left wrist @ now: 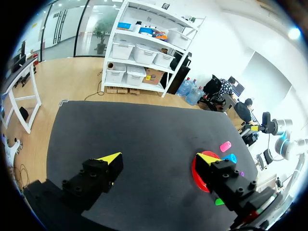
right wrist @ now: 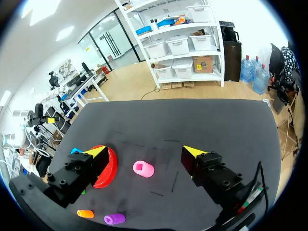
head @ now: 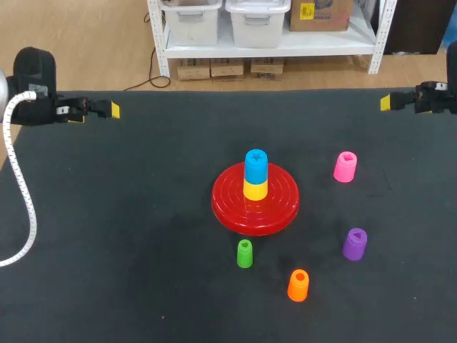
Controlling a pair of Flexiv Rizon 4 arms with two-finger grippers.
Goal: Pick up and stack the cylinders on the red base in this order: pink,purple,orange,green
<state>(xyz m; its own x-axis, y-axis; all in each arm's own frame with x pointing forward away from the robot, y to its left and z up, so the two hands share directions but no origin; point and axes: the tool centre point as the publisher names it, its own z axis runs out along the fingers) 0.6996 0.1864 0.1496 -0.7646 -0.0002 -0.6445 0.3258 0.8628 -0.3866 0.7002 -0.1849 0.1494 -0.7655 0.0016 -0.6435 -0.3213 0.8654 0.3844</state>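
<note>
Right claw [right wrist: 145, 151] and left claw [left wrist: 159, 157] are seen wide open, empty. Pink cylinder [head: 345, 166] (upright on the bench [head: 143, 250], right of red base [head: 228, 196]) is best gripped squarely from above.

No readable text, label, number or sign on table [head: 107, 214] or red base [head: 281, 201].

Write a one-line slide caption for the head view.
Blue cylinder on yellow cylinder on red base; pink, purple, orange, green ones wait nearby; left gripper, right gripper open.
</note>
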